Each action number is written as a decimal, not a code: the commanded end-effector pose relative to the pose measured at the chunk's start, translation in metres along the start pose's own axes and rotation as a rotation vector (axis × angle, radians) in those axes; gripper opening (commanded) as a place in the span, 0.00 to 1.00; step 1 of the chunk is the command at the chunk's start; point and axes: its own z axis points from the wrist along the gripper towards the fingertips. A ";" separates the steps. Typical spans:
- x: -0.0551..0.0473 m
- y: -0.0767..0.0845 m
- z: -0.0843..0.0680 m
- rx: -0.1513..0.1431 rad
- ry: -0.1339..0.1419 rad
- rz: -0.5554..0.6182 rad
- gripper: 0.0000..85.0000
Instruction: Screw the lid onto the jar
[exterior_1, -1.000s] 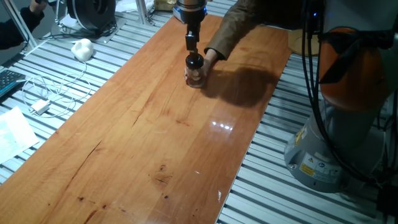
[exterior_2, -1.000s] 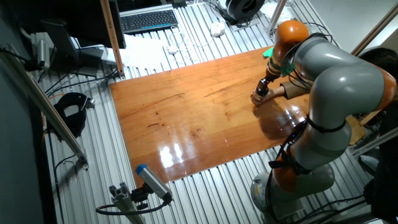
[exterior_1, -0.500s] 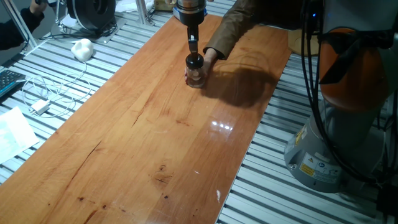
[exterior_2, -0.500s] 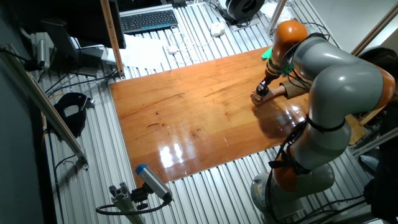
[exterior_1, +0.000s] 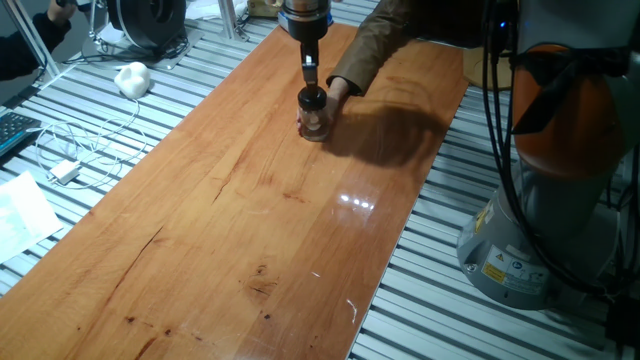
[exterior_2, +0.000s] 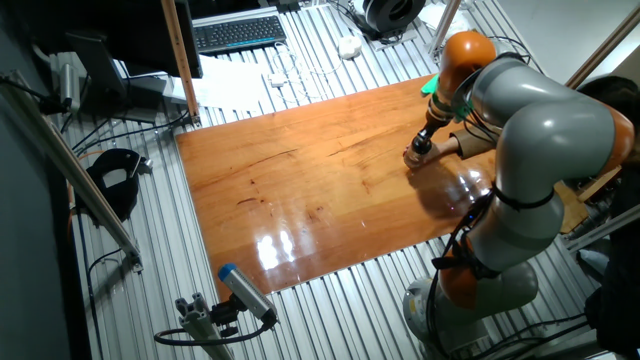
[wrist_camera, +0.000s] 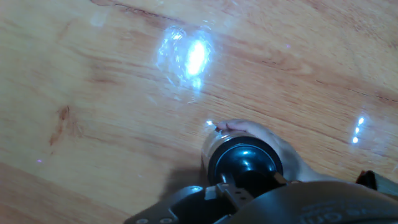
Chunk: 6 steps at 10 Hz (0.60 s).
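While pinching the knob of the lid (exterior_1: 313, 97), hand (exterior_1: 310, 80) sits a touch lower than a second ago. Lid still atop jar (exterior_1: 314, 122), far end of desk (exterior_1: 250, 200), a person's fingers (wrist_camera: 283, 152) steadying it. Probably mid-twist; threading unfinished.

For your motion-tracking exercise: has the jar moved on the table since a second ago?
No. The jar keeps its spot relative to the table's far edge, under the lid.

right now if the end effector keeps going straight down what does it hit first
Most likely the lid on the jar: the end effector points straight down at its knob, and whether they already touch is unclear.
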 end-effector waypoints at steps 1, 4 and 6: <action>0.000 0.000 0.001 -0.010 0.003 0.000 0.00; -0.002 -0.001 0.002 -0.026 0.005 0.000 0.00; -0.003 -0.001 0.002 -0.027 0.003 0.000 0.00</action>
